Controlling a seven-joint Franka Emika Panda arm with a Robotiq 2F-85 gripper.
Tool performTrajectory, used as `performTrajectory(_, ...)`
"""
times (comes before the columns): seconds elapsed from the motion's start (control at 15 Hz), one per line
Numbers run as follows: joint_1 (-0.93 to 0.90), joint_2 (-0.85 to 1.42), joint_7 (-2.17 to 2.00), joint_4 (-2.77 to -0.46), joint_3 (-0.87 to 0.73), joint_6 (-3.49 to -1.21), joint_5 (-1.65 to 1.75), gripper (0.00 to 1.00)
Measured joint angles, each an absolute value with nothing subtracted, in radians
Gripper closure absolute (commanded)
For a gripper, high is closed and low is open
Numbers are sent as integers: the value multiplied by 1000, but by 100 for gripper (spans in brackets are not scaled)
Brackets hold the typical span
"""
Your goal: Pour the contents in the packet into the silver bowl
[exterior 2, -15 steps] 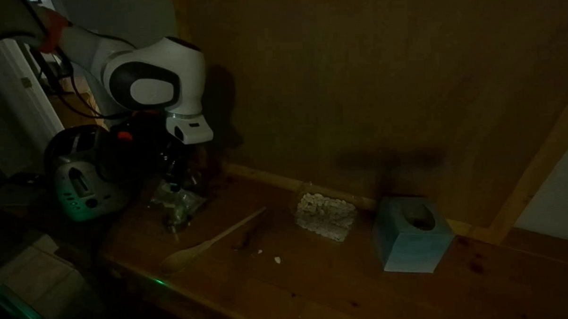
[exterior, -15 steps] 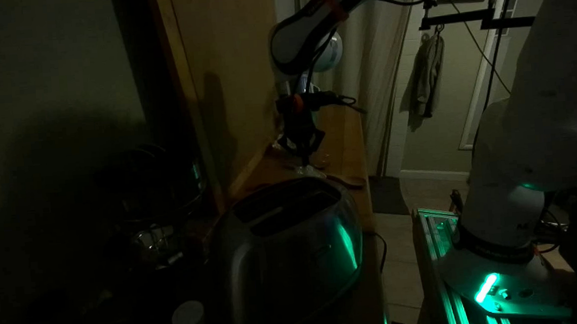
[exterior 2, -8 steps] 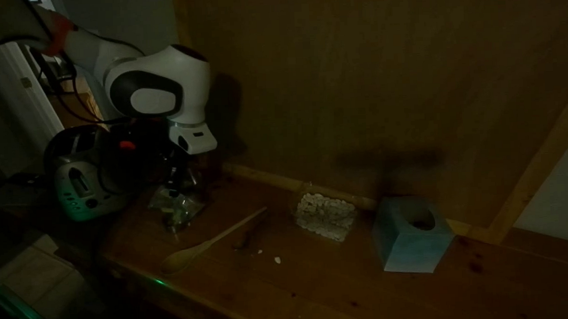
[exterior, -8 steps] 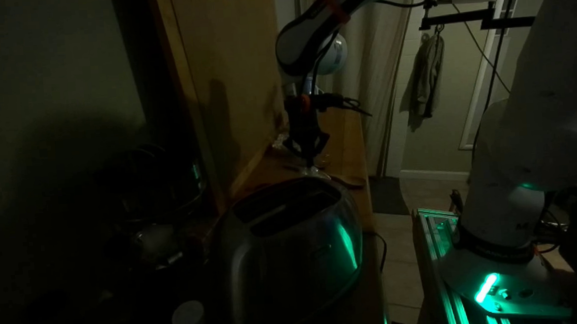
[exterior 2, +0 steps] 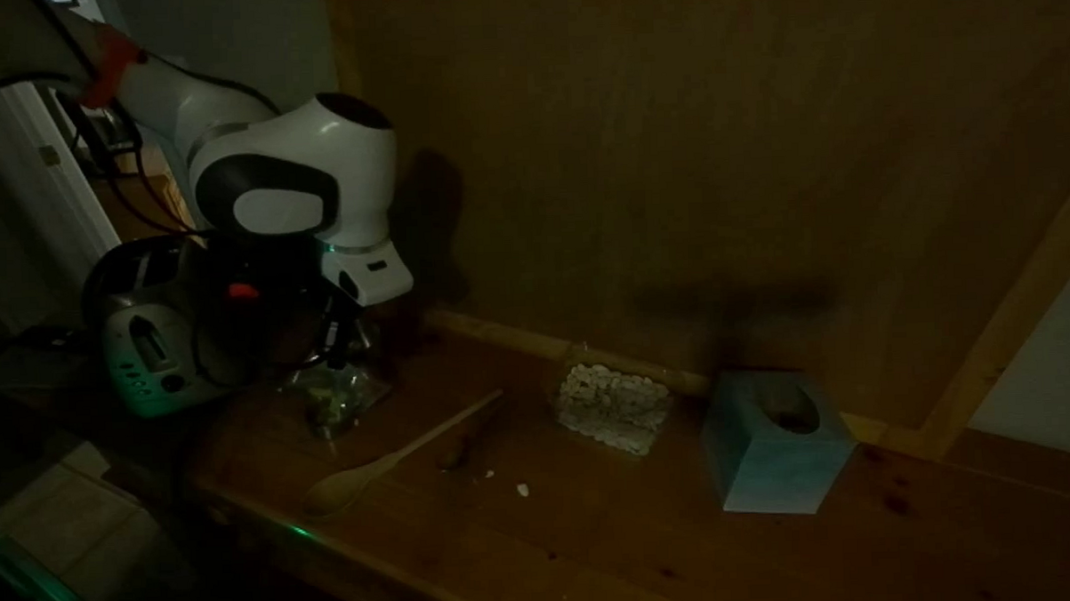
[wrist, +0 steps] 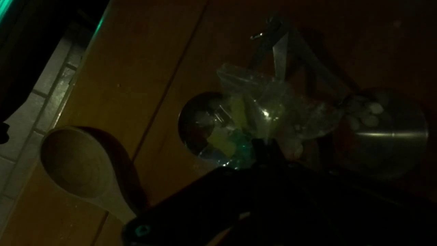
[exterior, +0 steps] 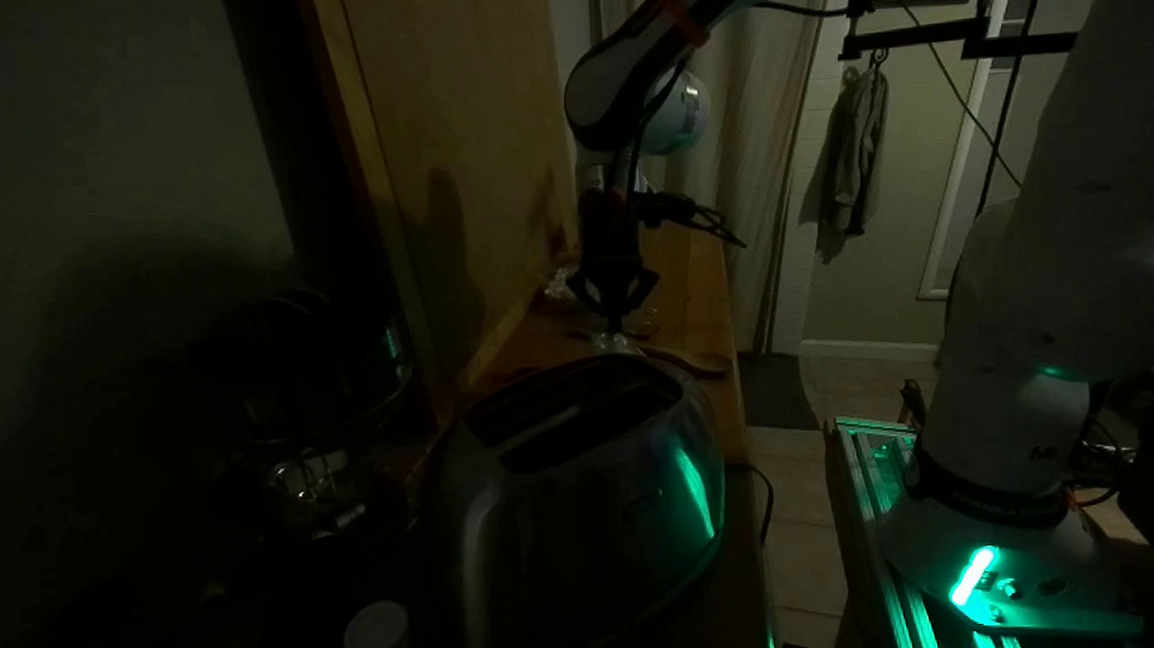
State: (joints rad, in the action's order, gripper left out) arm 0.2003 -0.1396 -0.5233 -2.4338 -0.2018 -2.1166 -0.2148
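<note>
Arm point(exterior 2: 286, 167) and gripper point(wrist: 267, 143) sit slightly lower than half a second ago, near the wooden spoon point(wrist: 76, 164)

Nearly closed, the gripper has the packet point(wrist: 263, 102) pinched at its tips. This packet is clear and crinkled, with yellow and green patches showing, and is off to one side of the spoon's head, apart from it. Under the part of it nearer the spoon's head is a round silver cup point(wrist: 189, 126); whether packet and rim touch, I cannot tell. Farther from the spoon is a second silver cup point(wrist: 403, 143), with pale pieces point(wrist: 370, 119) in or against it, too dark to say. Which cup is the task's bowl cannot be told.

In an exterior view, two loose pale bits point(exterior 2: 523, 490) lie on the wooden table point(exterior 2: 686, 544) near the end of the spoon's handle. Beyond that end is a clear container point(exterior 2: 606, 431) full of pale pieces and, farther still from the spoon, a blue box point(exterior 2: 777, 470) with an oval hole on top. Past the spoon's head, on the opposite side, a green-lit toaster point(exterior: 589, 524) stands in both exterior views.
</note>
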Motion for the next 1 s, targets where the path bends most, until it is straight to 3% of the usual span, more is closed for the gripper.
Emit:
performTrajectory(0.33,214,-170,-485,-2475,-207,-2167,-214,99)
performTrajectory(1.0,228,-198,-370,-2465,-238,-2018,-249,99)
